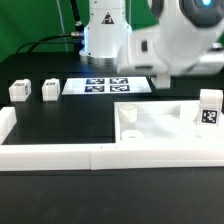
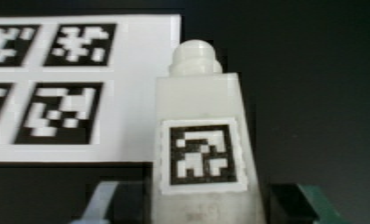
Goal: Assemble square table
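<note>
White leg (image 2: 200, 130) clamped between gripper (image 2: 203, 205) fingers; tagged face toward wrist camera; rounded tip pointing away | arm (image 1: 180, 40) hangs over tabletop (image 1: 165, 125) far side, exterior view's right | loose leg (image 1: 20, 90) and second loose leg (image 1: 50, 90) on black table (image 1: 60, 125), exterior view's left of marker board (image 1: 108, 85)

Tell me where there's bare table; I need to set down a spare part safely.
Widest free patch: black table in front of the white border wall, across the exterior view's bottom. Crowded at the exterior view's right: the arm overhangs the tabletop, a third leg stands there, and the gripper straddles a fourth leg.
</note>
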`<action>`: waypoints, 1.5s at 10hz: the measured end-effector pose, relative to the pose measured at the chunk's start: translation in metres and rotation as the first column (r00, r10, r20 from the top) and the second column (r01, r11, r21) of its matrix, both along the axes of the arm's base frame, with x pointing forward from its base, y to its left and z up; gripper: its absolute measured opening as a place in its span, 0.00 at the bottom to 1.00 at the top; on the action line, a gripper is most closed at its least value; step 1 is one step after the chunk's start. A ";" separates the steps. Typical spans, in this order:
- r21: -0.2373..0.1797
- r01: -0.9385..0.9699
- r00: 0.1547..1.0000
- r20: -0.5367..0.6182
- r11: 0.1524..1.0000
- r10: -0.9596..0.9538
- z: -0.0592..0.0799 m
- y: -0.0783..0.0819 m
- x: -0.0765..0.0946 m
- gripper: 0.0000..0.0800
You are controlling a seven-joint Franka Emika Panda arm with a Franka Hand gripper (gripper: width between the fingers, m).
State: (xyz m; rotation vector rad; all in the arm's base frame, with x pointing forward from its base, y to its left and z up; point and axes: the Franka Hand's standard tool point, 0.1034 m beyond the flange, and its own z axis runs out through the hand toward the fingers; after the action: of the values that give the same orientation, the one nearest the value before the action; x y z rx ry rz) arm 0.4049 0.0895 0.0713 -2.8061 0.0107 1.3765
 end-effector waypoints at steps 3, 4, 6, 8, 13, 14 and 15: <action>0.005 -0.029 0.997 0.078 1.000 0.028 0.028 -0.009 0.013 0.37; 0.009 -0.029 0.981 0.194 1.000 0.027 0.024 -0.007 0.023 0.37; 0.023 -0.040 0.955 0.295 0.999 0.032 0.033 -0.014 0.036 0.37; 0.015 -0.154 0.879 0.458 0.988 0.130 0.081 -0.038 0.087 0.37; 0.006 -0.139 0.648 0.757 0.990 0.086 0.065 -0.043 0.111 0.37; -0.008 -0.112 0.590 0.804 0.994 0.073 0.066 -0.050 0.136 0.37; -0.016 -0.072 0.499 0.865 0.997 0.050 0.078 -0.051 0.162 0.37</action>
State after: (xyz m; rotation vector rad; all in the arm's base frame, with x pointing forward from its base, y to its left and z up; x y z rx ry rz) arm 0.5672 0.0388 0.1495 -3.1262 -0.1173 -0.2090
